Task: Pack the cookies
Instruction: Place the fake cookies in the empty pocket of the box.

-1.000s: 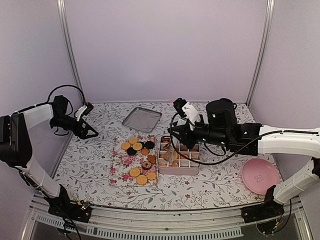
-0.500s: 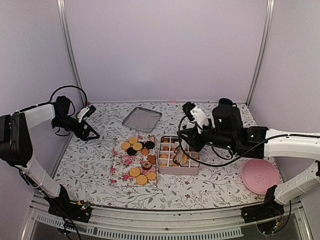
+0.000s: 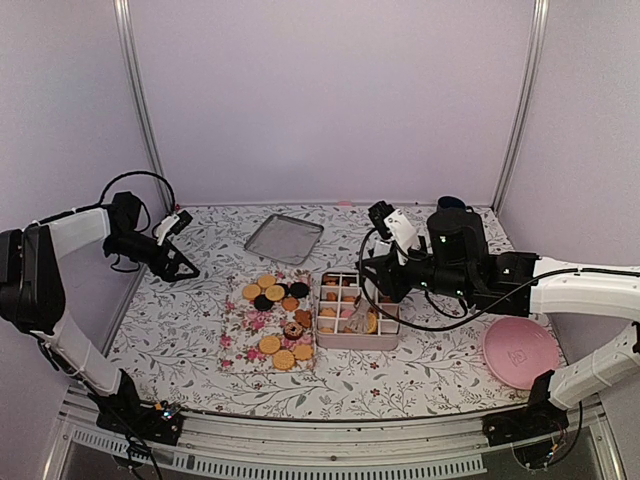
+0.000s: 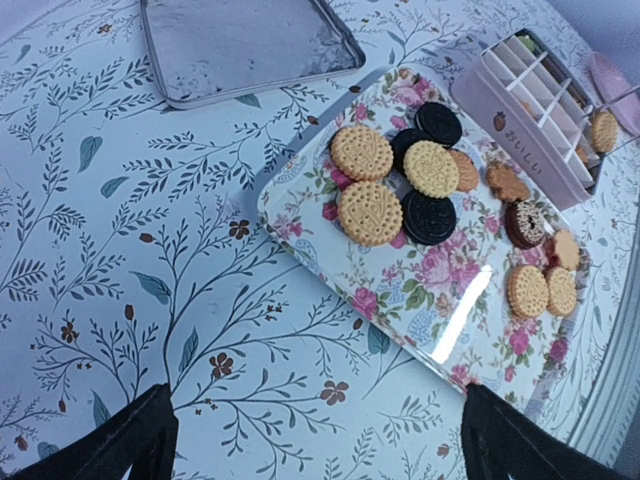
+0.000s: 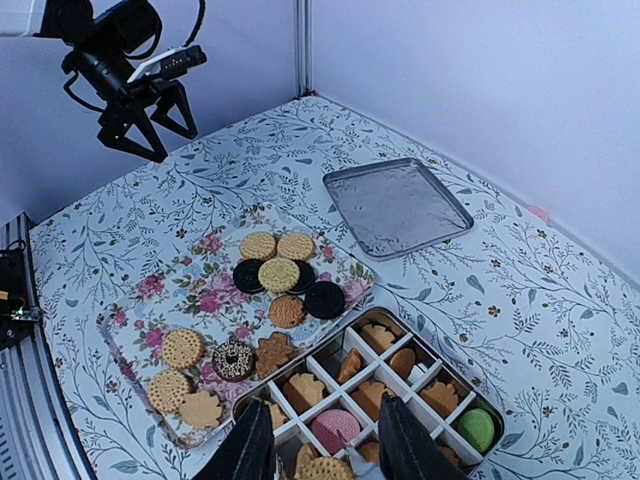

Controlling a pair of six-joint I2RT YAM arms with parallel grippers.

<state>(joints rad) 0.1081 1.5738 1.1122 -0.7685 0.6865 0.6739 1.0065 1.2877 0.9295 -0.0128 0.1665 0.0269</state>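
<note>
Several round cookies (image 3: 275,295), golden and dark, lie on a floral tray (image 3: 238,345); they also show in the left wrist view (image 4: 400,180). A divided box (image 3: 360,341) right of the tray holds several biscuits, among them a pink cookie (image 5: 335,428) and a green cookie (image 5: 473,428). My right gripper (image 3: 367,259) hovers over the box's near side, shut on clear tongs (image 5: 348,455) that pinch a golden round cookie (image 5: 325,468). My left gripper (image 3: 178,264) is open and empty, low over the table left of the tray (image 4: 440,290).
A flat metal lid (image 3: 284,238) lies behind the tray. A pink plate (image 3: 520,352) sits at the right front. A dark cup (image 3: 450,203) stands at the back right behind my right arm. Frame posts stand at the back corners.
My right gripper has moved slightly right, staying over the box, carrying the cookie in the tongs. My left arm has barely moved.
</note>
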